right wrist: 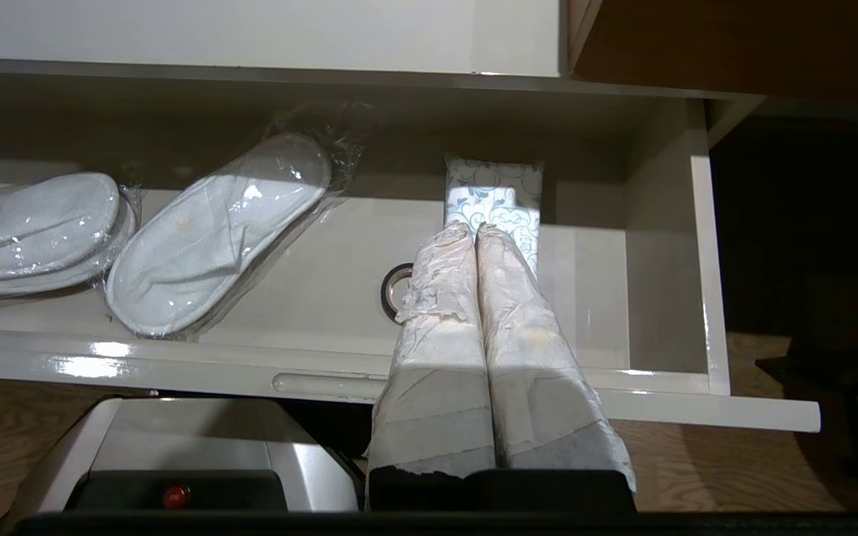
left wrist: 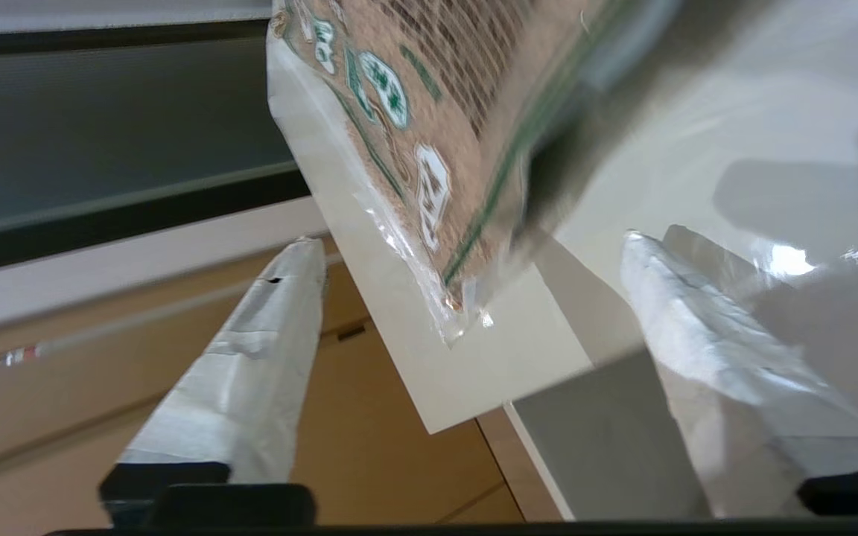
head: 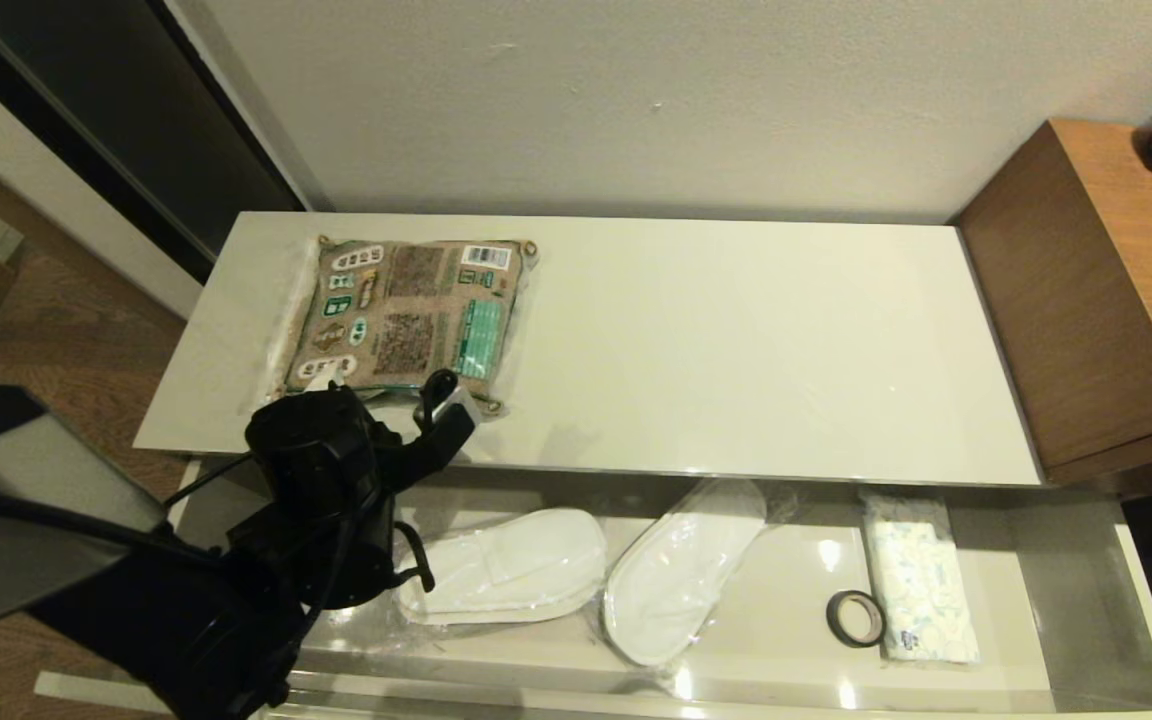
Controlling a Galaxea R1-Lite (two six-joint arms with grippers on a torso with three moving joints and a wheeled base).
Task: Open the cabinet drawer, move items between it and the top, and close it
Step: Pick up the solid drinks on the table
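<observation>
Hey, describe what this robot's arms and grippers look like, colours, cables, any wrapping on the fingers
The left arm is grey and black with thin black cables looping beside its wrist. Both the left gripper and the right gripper have two long tapering fingers wrapped in wrinkled whitish tape, on black mounts. The right gripper's wrapping looks stained.

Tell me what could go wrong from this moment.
The packet lies on the top with one corner near the front edge. The left gripper, jaws open, is close to that corner and could nudge it off. The tape ring and tissue pack lie close together in the drawer, so a grasp might catch both.
</observation>
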